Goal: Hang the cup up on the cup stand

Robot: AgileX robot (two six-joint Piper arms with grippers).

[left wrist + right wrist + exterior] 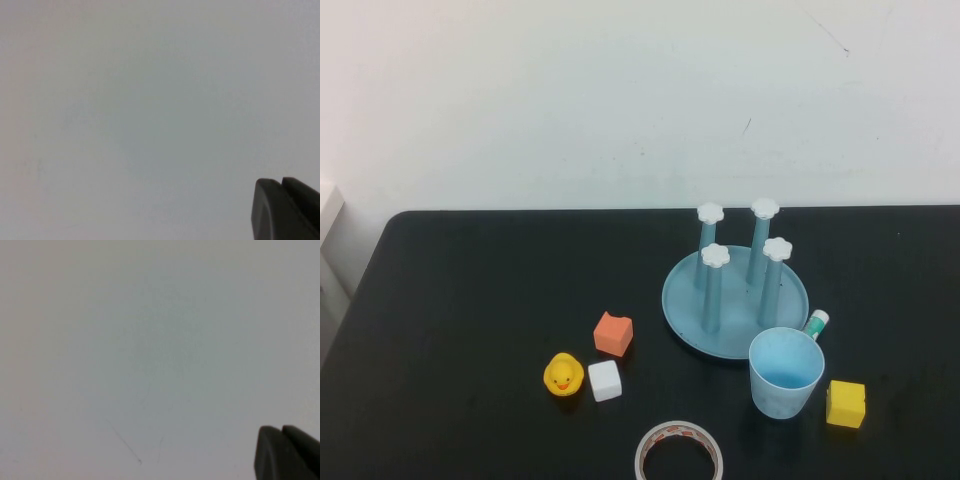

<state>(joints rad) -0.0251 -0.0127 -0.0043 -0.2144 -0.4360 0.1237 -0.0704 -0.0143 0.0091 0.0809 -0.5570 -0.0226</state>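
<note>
Standing upright beside cup stand: cup

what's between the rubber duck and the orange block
In the high view, a white cube sits right beside the rubber duck, just below the orange block. It only partly fills that gap; the rest is bare black table.

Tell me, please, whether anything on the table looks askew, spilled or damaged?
Nothing stands out. The cup stands upright, mouth up, beside the cup stand, whose four posts are upright. Both end effectors, left and right, are shut, facing only the wall.
</note>
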